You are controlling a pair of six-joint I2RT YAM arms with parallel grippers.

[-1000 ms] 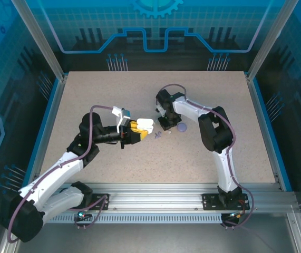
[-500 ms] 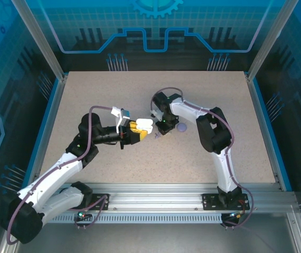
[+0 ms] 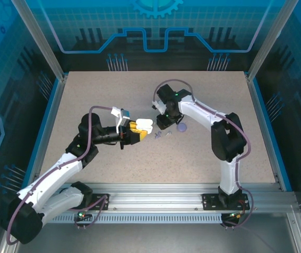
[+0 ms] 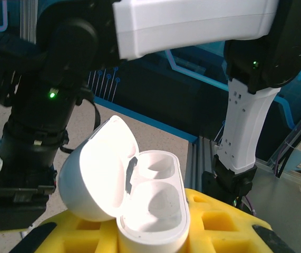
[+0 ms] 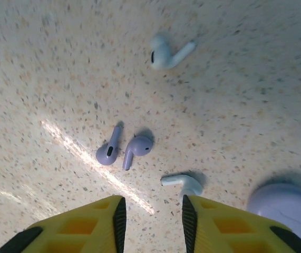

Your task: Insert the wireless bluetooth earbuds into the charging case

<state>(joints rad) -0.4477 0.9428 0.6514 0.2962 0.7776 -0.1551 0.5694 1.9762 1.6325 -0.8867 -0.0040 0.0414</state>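
Earbuds [image 5: 138, 146] lie on table [image 5: 60, 63] between case [image 3: 145, 125] and disc [image 5: 284, 208].

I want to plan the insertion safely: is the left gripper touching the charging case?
Touching. In the left wrist view, the left gripper holds the open charging case, with its yellow fingers pressed against both sides.

I find no lettering, brand, number or label that I can read in any of my views. The nearest thing to a sign is a blue gear emblem [image 3: 156, 6] on the back wall [image 3: 219, 31], far beyond my left gripper [image 3: 141, 130] and right gripper [image 5: 153, 221]; it carries no words I can make out. The white charging case [image 4: 150, 211] clamped in the left gripper shows only a plain shell.
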